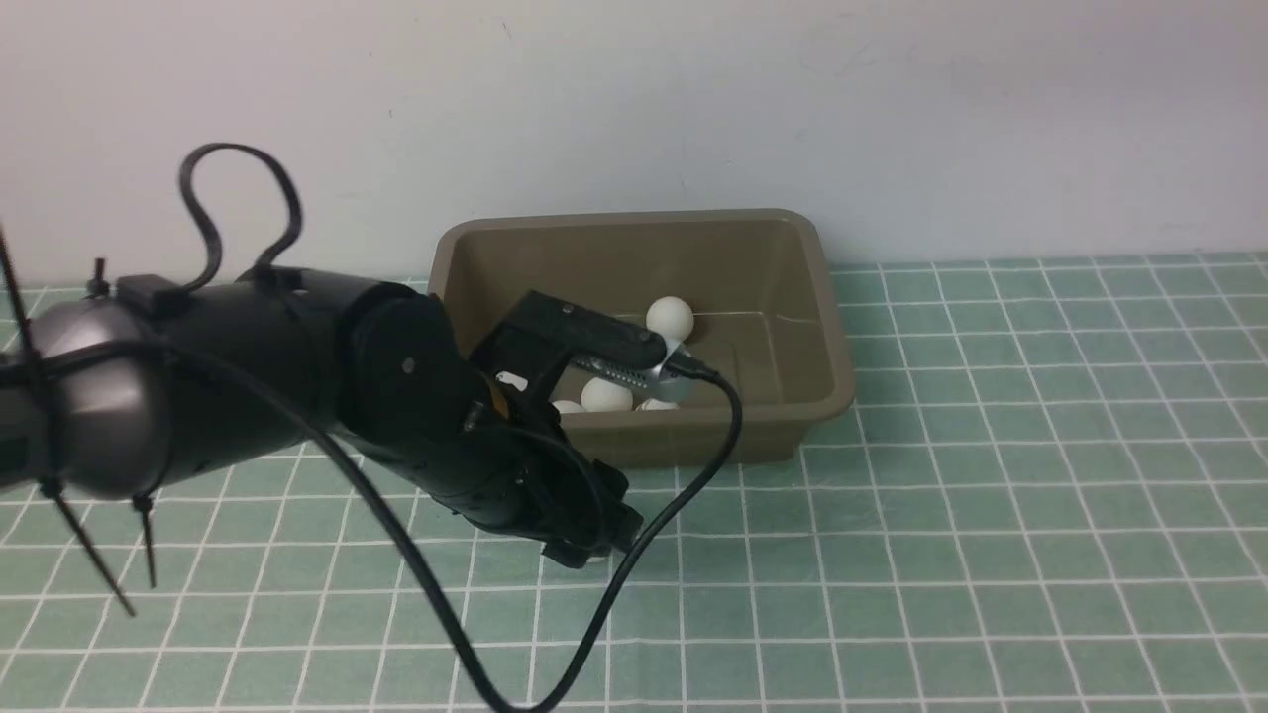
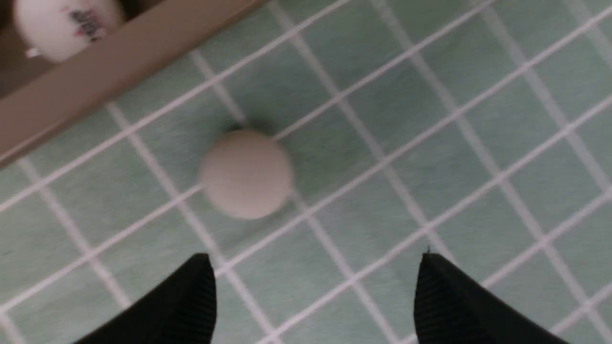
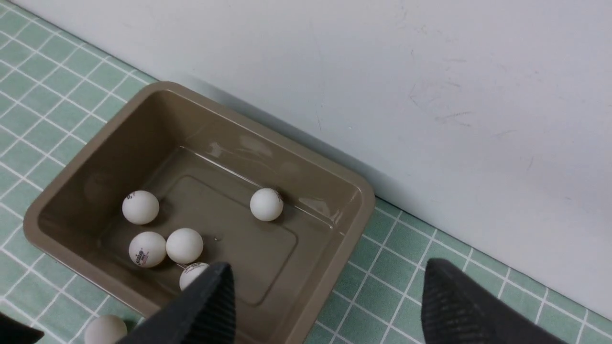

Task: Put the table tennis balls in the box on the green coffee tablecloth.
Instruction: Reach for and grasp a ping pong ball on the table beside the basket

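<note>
The green coffee tablecloth (image 1: 991,495) runs back to a white wall (image 1: 892,99). The black left arm (image 1: 248,386) reaches across it toward the olive-brown box (image 1: 594,259), which stands on the cloth close to the wall. The left gripper (image 2: 314,258) hangs over the cloth just outside the box, fingers spread and holding nothing. The right gripper (image 3: 327,263) is held back from the box, fingers likewise spread and empty. Five table tennis balls (image 3: 184,245) lie inside the box. A sixth ball (image 2: 246,173) rests on the cloth beside the box's near wall, ahead of the left fingertips.
</note>
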Robot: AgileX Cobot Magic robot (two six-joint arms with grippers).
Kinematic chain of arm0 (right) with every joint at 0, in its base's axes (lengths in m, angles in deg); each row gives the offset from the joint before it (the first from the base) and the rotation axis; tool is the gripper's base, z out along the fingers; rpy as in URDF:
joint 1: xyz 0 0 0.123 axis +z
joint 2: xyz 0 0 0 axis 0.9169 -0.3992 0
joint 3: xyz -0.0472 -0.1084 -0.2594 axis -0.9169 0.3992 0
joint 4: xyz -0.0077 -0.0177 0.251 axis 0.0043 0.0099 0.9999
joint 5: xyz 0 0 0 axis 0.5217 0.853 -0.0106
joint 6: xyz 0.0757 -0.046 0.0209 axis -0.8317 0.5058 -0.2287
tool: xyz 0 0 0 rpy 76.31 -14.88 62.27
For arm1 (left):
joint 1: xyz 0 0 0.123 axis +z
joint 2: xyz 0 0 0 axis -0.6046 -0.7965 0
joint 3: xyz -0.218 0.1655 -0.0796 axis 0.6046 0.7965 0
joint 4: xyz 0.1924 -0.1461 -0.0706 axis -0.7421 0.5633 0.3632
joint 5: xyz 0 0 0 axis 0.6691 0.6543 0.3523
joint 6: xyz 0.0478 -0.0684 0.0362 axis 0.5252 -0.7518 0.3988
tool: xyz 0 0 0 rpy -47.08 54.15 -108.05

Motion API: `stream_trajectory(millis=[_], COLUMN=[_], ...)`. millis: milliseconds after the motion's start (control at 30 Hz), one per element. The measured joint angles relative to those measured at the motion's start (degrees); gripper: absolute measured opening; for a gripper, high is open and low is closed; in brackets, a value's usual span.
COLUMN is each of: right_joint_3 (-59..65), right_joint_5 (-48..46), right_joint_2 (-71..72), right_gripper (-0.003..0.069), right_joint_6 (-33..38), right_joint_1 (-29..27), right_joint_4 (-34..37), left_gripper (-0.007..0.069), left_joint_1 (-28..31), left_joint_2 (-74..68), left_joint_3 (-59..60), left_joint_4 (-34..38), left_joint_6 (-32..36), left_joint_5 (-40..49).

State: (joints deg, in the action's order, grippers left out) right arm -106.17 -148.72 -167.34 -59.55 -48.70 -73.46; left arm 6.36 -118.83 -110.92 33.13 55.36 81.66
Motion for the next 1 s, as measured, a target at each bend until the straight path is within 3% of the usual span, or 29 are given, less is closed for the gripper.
stream_trajectory(millis=[200,1000], right_joint_3=[0.0,0.0], right_joint_5=[0.0,-0.7], right_joint_2=[0.1,0.1], right_gripper=[0.0477,0.0477], right_joint_6=[0.0,0.1], right_joint_1=[0.0,0.0], right_joint_4=[0.8,2.7], left_gripper=[0.0499,0.0499], left_joint_1=[0.0,-1.2], left_joint_2=[-1.4,-10.5], left_joint_3=[-1.1,-1.2], left_joint_4=[-7.5,-7.1], left_joint_6=[-5.8,-6.1], left_joint_5=[0.1,-10.1])
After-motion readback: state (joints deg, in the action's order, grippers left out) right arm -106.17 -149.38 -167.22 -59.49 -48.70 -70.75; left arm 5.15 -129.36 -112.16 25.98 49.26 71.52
